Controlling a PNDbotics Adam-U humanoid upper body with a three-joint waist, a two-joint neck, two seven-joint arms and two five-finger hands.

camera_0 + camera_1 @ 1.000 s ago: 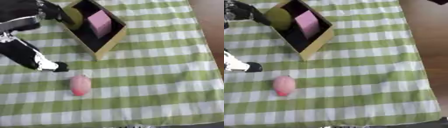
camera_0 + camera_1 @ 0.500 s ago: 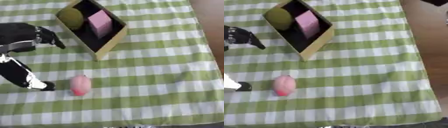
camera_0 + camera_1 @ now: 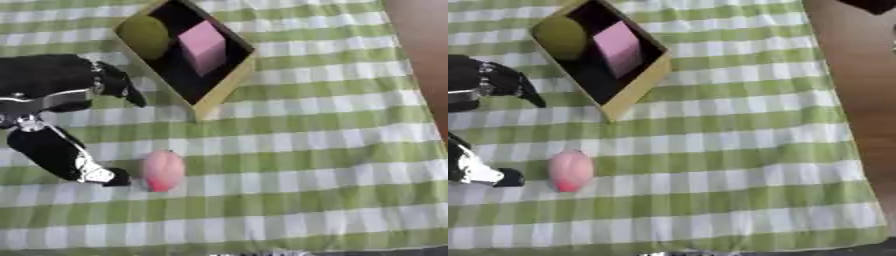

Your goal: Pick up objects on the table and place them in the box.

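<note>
At the left edge of the left eye view, the black left hand [image 3: 66,130] is seen spread above the desk. One finger group reaches up and right toward the box; a second, with a silver-trimmed tip [image 3: 96,175], reaches down and right toward the fruit. The digits are splayed wide and nothing is held between them.

Just to the right of the lower fingertip lies the pink, rounded, peach-like fruit [image 3: 163,170]. It rests on the green-and-white checked cloth [image 3: 332,165] that covers the desk. The fingertip is clear of the fruit's left flank; no contact is made. The fruit is slightly elongated, and its long axis runs roughly away from the robot, tilted only a little.

Up and to the right of the fruit stands the open tan cardboard box [image 3: 223,92], set diagonally. Its near corner points toward the fruit, with a band of cloth between them. A yellow-green round fruit [image 3: 144,35] and a pink rectangular block [image 3: 203,46] are already inside it.

The right hand is not shown in the left eye view; only a dark part of it shows at the top right edge of the right eye view.

The coming move is judged to turn on one relation: the pink fruit lies immediately right of the left hand, so this is the hand to use. A closure across the fruit's shorter width is indicated, followed by a carry up and right to the box.
</note>
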